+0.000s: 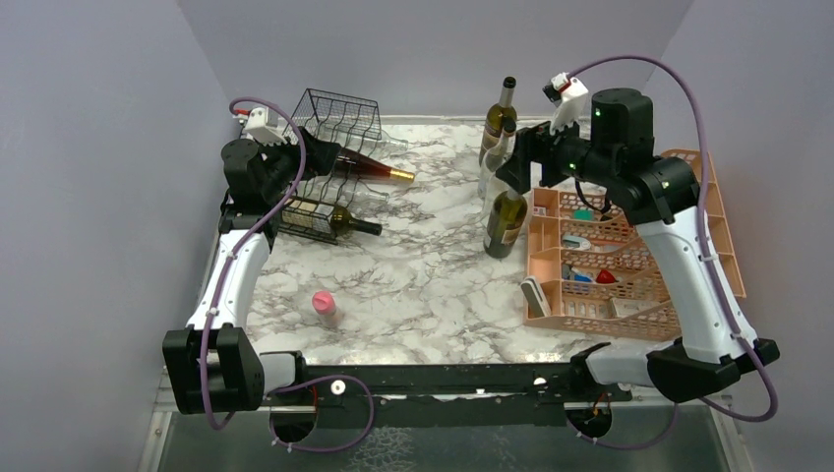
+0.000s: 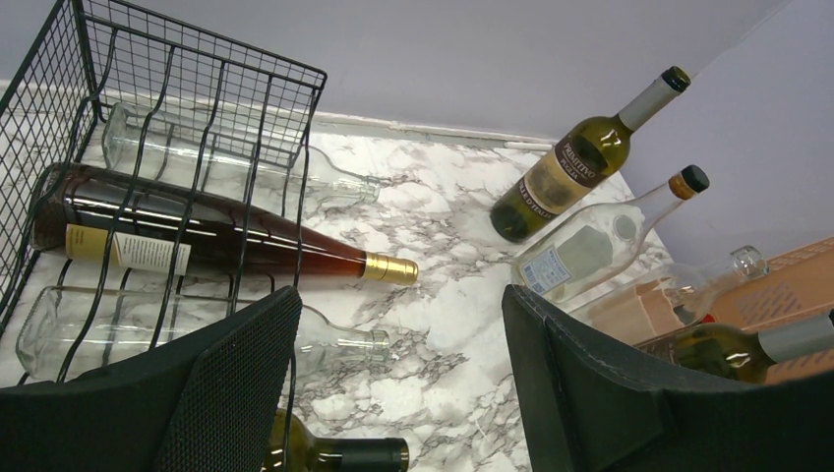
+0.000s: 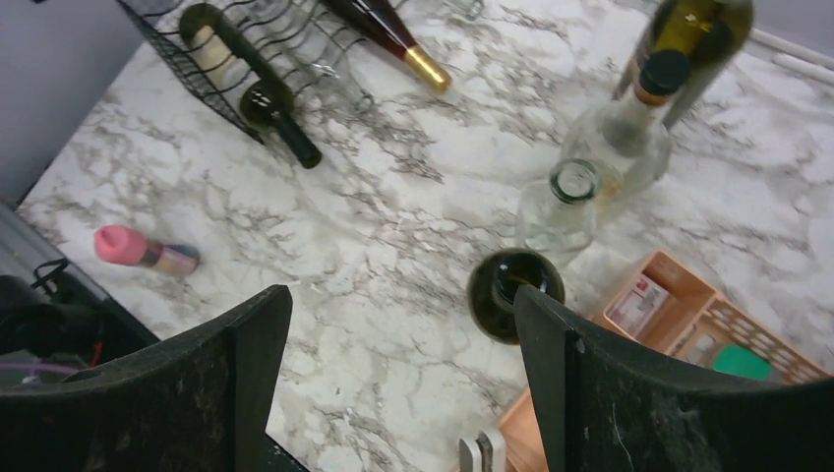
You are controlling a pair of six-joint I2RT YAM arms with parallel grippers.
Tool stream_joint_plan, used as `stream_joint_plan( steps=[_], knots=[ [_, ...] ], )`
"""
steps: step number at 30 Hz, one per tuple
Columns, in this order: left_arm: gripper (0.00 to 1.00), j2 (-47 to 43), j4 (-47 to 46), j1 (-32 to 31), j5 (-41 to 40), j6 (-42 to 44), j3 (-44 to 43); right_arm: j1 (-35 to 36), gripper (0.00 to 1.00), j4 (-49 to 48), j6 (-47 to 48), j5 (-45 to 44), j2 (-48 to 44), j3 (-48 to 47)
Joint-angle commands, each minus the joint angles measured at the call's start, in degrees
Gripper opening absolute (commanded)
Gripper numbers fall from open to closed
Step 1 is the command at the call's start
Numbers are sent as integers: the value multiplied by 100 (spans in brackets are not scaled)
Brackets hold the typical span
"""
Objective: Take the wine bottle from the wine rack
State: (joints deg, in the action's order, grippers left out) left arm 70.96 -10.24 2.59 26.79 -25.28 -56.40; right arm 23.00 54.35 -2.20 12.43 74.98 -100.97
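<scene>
Approach stage: the left gripper (image 2: pixel 398 295) is held wide beside the rack (image 1: pixel 339 108), far left, where the red bottle (image 2: pixel 226 236) lies; its neck must be straddled next. The right gripper (image 3: pixel 403 295) is likewise wide.

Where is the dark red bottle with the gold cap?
The dark red bottle lies on its side in the wine rack at the far left of the top view, gold cap pointing right.

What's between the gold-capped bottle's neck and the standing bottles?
Bare marble table from gold-capped bottle to standing bottles; top view shows it.
</scene>
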Motion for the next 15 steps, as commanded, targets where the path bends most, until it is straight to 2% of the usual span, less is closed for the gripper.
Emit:
stream_joint_plan(
  steps=[1,4,8,11,15],
  knots=[
    [81,3,-128,-22,67,18,27,297,86,-639,34,979,55,134],
    [81,5,-106,-22,42,40,23,1007,86,-1027,-178,868,137,344],
    [81,12,-77,-22,10,54,13,2189,86,-1324,-176,30,543,563],
    [81,23,-55,-22,-5,58,4,2637,86,-1473,-244,-287,986,803],
    [81,15,-45,-22,-7,64,-3,2968,86,-2092,-379,-155,1527,1398]
  ],
)
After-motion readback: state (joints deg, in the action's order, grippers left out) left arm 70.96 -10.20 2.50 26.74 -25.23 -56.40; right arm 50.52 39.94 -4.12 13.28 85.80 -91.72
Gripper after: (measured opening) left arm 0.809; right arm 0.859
